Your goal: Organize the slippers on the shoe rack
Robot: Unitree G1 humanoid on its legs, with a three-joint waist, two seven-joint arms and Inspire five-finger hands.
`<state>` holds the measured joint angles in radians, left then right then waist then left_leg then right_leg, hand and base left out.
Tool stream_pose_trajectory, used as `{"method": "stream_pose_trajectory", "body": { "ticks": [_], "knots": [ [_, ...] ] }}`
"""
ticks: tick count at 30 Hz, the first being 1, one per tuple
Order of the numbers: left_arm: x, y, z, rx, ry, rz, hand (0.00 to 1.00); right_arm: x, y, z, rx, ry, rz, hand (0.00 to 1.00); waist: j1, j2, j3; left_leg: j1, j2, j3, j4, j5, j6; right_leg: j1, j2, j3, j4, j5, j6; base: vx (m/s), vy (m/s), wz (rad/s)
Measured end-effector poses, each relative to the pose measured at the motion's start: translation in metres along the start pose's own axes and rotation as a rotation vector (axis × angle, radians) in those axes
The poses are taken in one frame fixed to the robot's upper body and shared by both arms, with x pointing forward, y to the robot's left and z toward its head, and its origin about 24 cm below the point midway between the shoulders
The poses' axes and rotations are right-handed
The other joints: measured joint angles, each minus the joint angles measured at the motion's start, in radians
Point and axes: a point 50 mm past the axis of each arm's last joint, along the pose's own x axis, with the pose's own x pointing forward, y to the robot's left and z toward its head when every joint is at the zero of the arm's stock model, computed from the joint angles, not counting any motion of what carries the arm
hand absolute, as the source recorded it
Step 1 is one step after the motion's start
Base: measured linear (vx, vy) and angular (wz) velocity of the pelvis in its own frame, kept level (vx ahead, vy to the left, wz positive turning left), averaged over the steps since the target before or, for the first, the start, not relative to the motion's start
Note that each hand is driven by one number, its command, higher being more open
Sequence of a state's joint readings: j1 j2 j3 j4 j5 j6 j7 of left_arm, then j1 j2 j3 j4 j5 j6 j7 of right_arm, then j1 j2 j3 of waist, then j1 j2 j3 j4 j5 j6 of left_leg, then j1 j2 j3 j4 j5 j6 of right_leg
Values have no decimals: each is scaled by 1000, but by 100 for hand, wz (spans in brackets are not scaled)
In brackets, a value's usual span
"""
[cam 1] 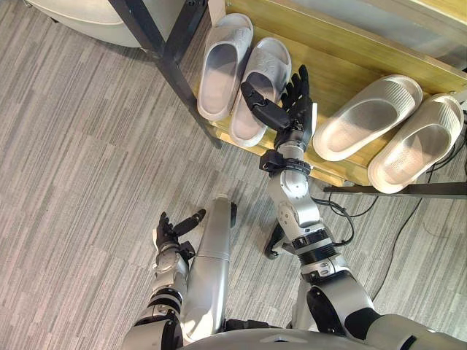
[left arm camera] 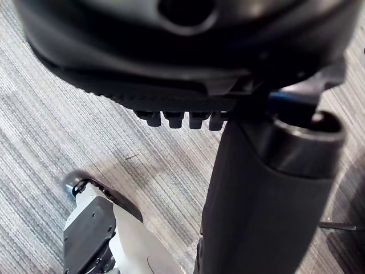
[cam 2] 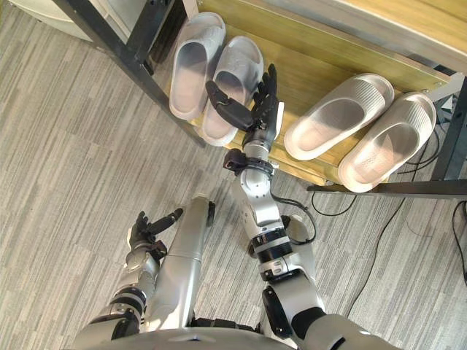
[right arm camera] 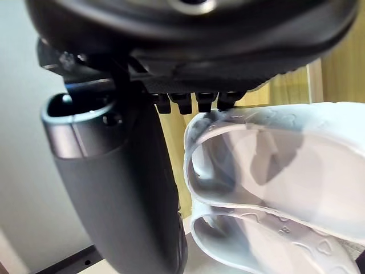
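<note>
Presently we note right hand point(cam 1: 290, 109) spread wide, holding nothing, at near edge of shoe rack point(cam 1: 343, 58). Grey slipper pair point(cam 1: 222, 65) lies just left of it, long axes running near-to-far. Thumb point(cam 1: 264, 108) sits over inner slipper point(cam 1: 268, 62). Left hand point(cam 1: 171, 233) relaxed, low over floor point(cam 1: 87, 182), well apart; right arm nearer.

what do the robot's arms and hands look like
Both arms are silver-grey, built of rounded segments with black rings at the joints: the right arm and the left arm. Each ends in a dark hand, the right hand and the left hand, with slim, jointed fingers and a thick, smooth dark thumb.
</note>
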<state>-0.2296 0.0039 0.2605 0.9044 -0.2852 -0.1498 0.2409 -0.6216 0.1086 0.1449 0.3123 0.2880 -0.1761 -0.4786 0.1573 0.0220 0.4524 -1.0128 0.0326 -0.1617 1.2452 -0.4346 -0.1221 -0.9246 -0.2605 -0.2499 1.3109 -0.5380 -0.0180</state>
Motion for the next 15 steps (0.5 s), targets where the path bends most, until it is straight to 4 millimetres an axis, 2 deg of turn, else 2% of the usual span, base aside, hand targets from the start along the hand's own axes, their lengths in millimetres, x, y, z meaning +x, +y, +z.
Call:
{"method": "stream_pose_trajectory", "body": {
  "ticks": [15],
  "knots": [
    [-2,1,-7,1,19,-6,100,21,-5,11,-25,-18,-18,100,5,19,-10,-9,0,-17,-4,8,-9,-3,0,-17,4,-4,-15,30,-38,2]
  ]
}}
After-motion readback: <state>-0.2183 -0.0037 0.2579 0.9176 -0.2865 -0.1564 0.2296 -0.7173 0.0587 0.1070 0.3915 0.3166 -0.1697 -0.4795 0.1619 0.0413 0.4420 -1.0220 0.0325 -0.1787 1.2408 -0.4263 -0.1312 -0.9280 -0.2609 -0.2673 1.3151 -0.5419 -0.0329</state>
